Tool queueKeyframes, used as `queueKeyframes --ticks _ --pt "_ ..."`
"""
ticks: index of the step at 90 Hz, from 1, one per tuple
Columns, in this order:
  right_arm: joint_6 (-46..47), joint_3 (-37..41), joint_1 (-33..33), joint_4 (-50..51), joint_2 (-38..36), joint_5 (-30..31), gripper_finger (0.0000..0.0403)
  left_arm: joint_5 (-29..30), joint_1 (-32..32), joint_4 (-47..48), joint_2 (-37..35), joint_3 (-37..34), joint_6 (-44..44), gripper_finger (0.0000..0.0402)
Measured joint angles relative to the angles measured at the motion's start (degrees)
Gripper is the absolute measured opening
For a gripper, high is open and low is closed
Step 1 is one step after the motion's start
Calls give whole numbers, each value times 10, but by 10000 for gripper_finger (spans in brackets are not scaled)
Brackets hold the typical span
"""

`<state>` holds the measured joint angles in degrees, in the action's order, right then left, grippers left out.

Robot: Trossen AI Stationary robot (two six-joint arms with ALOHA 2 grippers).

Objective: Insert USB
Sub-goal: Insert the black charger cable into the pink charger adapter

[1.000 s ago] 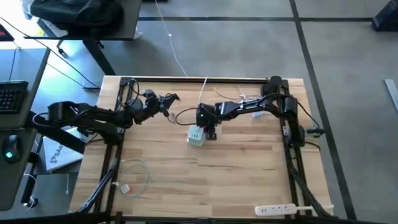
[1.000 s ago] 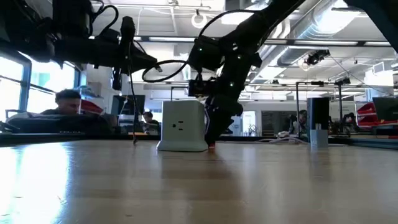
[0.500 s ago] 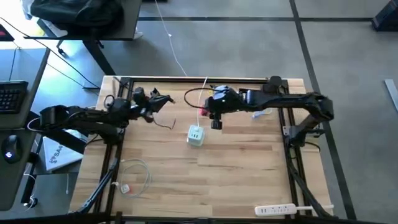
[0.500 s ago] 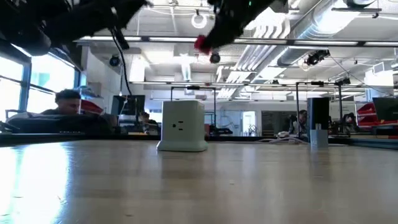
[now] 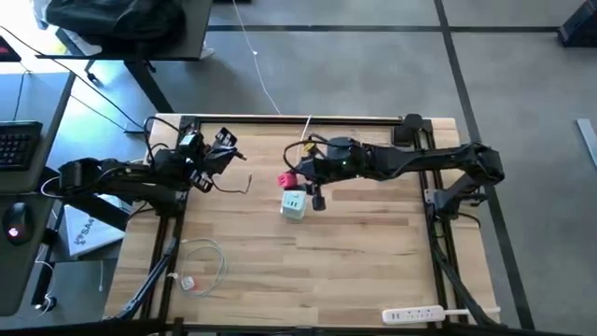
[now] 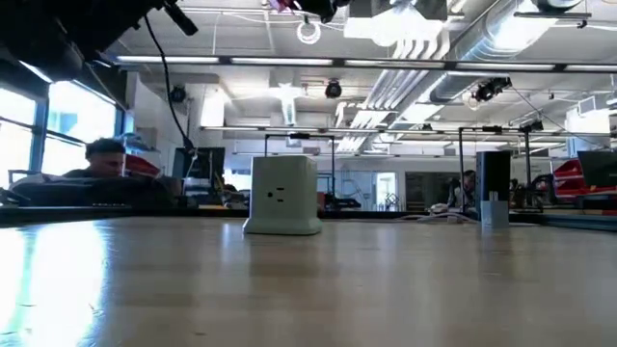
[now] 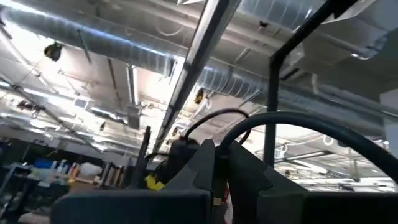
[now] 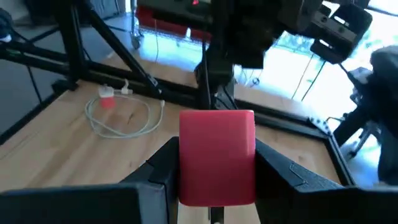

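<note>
**Bringing the USB cable and the red charger block together**

Holding the red-pink charger block point(image 5: 287, 180) between its two dark fingers, the right claw point(image 5: 297, 179) hangs in the air just beside and above the white charger cube point(image 5: 294, 204), which stands on the wooden desk point(image 5: 373, 243). The right wrist view shows the grip plainly: the fingers are closed against both flanks of the block point(image 8: 217, 157), whose flat red face fills the space between them. The arm's own black cable point(image 5: 303, 146) loops up behind the claw. In the low view the cube point(image 6: 282, 196) stands alone on the desk with its face toward the camera, and the block is only a pink speck at the top edge.

The left claw point(image 5: 224, 142) waits raised over the far left part of the desk, well apart from the cube. A short dark USB cable hangs in the air from it. Its fingers are closed on the cable.

The step in hand looks like the approach: the block is gripped and lifted but not yet mated. The next move likely calls for bringing the left claw's cable and the right claw's red block together, lining them up squarely, and then pushing in gently. A coiled white cable point(image 5: 201, 257) lies near the front left corner, and a white power strip point(image 5: 415, 315) at the front right edge.
</note>
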<state>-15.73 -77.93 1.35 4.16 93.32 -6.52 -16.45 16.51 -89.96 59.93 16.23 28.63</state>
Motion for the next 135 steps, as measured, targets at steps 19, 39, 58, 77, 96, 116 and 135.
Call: queueKeyframes --ticks 19,39,58,77,96,116,135 --pt "-4 0 0 -11 10 0 115 -30 -13 0 1 0 -23 3" --pt "-8 0 0 -23 10 -6 115 -104 -33 0 0 0 -83 3" --pt "-14 0 -7 -32 10 -6 115 -176 -69 0 0 0 -152 3" --pt "-28 0 -23 -64 35 -6 115 -184 -107 0 0 0 -213 3" --pt "-23 0 -27 -82 60 -6 115 -217 -125 0 0 0 -219 3" --pt "-23 0 -27 -97 77 -6 115 -226 -132 0 0 0 -234 3" --pt "-42 0 -27 -100 93 -10 115 -213 -133 42 1 0 -266 3"
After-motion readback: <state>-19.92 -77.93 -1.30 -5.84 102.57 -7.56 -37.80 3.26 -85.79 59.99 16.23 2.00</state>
